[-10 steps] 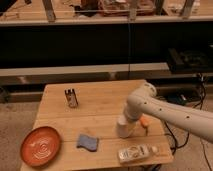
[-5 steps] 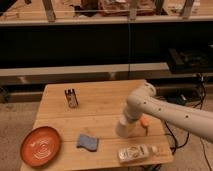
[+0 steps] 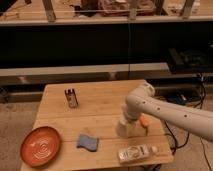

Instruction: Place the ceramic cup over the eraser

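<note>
The white ceramic cup (image 3: 122, 130) stands at the right middle of the wooden table (image 3: 100, 112). My gripper (image 3: 126, 124) comes down from the white arm (image 3: 165, 112) on the right and sits right at the cup, partly covering it. A dark upright block (image 3: 71, 98) stands at the back left of the table. A blue flat pad (image 3: 87, 142) lies a little to the left of the cup. I cannot tell which of these two is the eraser.
An orange plate (image 3: 41, 145) lies at the front left corner. A whitish bottle-like thing (image 3: 135, 152) lies on its side at the front edge, just below the cup. A small orange object (image 3: 145, 121) sits right of the cup. Dark shelving stands behind the table.
</note>
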### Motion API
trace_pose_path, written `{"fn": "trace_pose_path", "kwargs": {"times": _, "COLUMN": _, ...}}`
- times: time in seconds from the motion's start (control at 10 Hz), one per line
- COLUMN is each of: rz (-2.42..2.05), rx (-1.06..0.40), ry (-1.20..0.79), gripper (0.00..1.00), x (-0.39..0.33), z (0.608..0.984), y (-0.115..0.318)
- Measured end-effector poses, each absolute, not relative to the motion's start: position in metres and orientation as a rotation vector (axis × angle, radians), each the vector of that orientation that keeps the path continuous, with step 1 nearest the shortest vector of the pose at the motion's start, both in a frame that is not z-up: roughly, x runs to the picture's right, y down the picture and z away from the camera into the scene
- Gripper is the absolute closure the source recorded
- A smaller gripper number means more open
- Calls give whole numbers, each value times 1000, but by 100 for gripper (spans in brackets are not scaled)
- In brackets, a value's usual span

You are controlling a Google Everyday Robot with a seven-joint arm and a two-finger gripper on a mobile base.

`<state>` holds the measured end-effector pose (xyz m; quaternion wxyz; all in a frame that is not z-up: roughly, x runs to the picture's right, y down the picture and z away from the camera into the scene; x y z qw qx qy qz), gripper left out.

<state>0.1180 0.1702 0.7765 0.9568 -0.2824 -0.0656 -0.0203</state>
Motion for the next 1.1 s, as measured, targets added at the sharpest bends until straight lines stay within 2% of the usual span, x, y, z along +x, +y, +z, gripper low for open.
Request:
{"fn": "trace_pose_path", "kwargs": {"times": 0.6, "rz": -51, "rx": -599, "ry": -164, "gripper": 20, "x": 108, "z": 778, "y": 176}}
{"fn": "trace_pose_path", "kwargs": {"times": 0.7, "rz": -60, "rx": -602, "ry": -178, "gripper": 23, "x": 106, "z": 777, "y": 178}}
{"fn": "trace_pose_path", "kwargs": {"times": 0.8, "rz": -66, "rx": -605, "ry": -200, "gripper": 27, "x": 105, "z": 777, "y": 179}}
{"fn": "trace_pose_path", "kwargs": {"times": 1.0, "rz": -87, "rx": -618, "ry": -257, "gripper": 50, "x": 102, "z": 776, "y": 182}}
{"fn": "trace_pose_path", "kwargs": {"times": 1.1, "rz": -94, "rx": -620, "ry": -253, "gripper": 58, "x": 101, "z": 776, "y": 181}}
